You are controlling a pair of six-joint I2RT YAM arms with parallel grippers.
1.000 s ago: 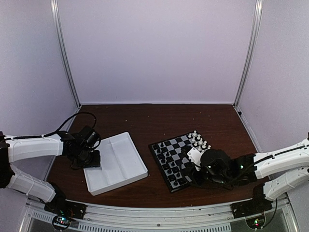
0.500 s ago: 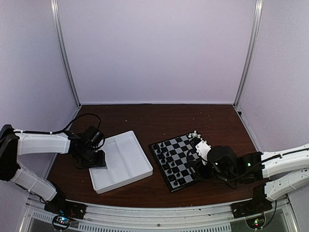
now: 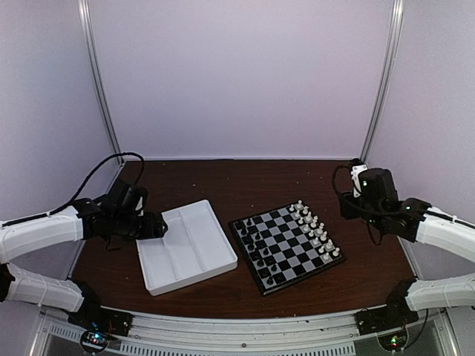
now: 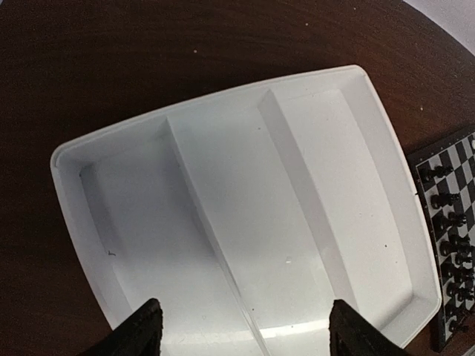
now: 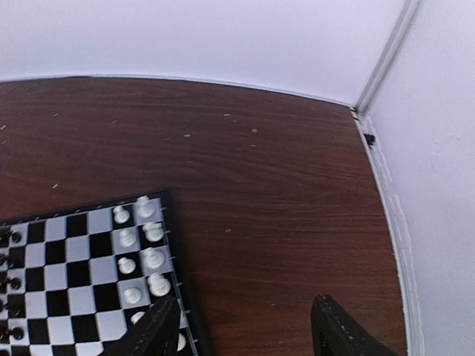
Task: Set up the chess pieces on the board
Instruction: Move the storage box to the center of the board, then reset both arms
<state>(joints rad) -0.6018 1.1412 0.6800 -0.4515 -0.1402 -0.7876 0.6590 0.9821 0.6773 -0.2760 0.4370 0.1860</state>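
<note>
The board (image 3: 288, 245) lies right of centre on the brown table. Tiny black chess pieces (image 3: 253, 242) stand along its left side, also at the right edge of the left wrist view (image 4: 447, 220). White pieces (image 3: 313, 225) line its right side. My left gripper (image 3: 157, 226) hovers at the left edge of the white tray (image 3: 194, 256), open with nothing between its fingers (image 4: 148, 327). My right gripper (image 3: 347, 205) is raised beyond the board's right corner, open and empty. In its wrist view the board's right edge runs by the left fingertip (image 5: 159, 327).
The tray (image 4: 245, 208) has three long compartments with nothing in them. Pale walls and metal corner posts (image 3: 374, 89) close in the table at the back and sides. A black cable (image 3: 100, 178) loops behind my left arm.
My right arm has lifted off the board's right side and swung to the back right. The left gripper pulled up from the tray's left edge. Both jaws opened wider; the tray shifted slightly right.
</note>
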